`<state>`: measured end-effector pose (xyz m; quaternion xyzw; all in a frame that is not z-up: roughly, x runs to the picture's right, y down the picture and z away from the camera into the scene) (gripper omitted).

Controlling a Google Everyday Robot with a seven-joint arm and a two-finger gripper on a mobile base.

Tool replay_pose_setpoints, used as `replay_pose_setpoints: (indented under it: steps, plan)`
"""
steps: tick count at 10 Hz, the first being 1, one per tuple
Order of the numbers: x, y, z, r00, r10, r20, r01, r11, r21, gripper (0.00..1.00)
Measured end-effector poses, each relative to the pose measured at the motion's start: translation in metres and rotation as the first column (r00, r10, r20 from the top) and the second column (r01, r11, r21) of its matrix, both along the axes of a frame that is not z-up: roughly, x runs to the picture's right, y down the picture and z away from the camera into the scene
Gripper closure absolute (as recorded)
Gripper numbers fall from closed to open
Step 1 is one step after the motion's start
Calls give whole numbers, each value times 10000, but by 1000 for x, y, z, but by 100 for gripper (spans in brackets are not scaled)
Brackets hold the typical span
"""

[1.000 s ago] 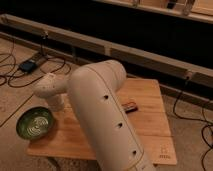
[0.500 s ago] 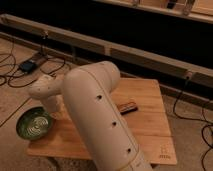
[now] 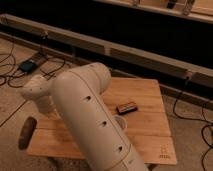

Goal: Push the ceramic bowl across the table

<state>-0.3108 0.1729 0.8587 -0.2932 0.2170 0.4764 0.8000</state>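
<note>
— Where is the ceramic bowl [image 3: 27, 132]?

— At the far left. I take the dark oblong shape at the left edge of the table [image 3: 150, 135] to be it, seen nearly rim-on. That would mean it is tipped rather than lying flat, and it seems to be hanging at the edge or just past it. The view there is dim, so I may be wrong.

— And the gripper?

— It's hidden. The thick white arm [image 3: 85, 115] sweeps from the lower middle up to a rounded joint [image 3: 37, 91] over the table's left side, so the gripper must sit below that joint, close to the bowl. I cannot tell whether it is open or closed.

— Why is the arm so low and far over?

— A push needs contact from the side at bowl height, so the arm reaches along the tabletop.

— Is anything else in the way?

— A small dark bar [image 3: 127, 107] and a white cup [image 3: 120, 121] lie mid-table, well apart from the bowl. I'd call the push done, perhaps overdone
</note>
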Motion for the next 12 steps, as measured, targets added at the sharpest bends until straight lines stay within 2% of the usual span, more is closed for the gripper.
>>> replay_pose_setpoints:
  steps: [2, 4, 5, 6, 8, 9, 10, 12]
  plan:
    - [2, -2, 1, 10000, 53, -53, -53, 10000, 45, 100]
    - [6, -6, 1, 9995, 287, 87, -290, 9989, 359, 99]
    - [11, -8, -1, 9978, 536, 397, -565, 9954, 775, 92]
    - [13, -11, 2, 9966, 607, 549, -668, 9909, 1167, 80]
    - [-1, -15, 5, 9969, 601, 514, -650, 9928, 1007, 64]
    - [-16, -23, 10, 9974, 534, 486, -579, 9938, 948, 52]
    - [-32, -34, 16, 9975, 481, 522, -532, 9933, 1025, 40]
    - [-58, -52, 16, 9941, 540, 936, -682, 9856, 1549, 22]
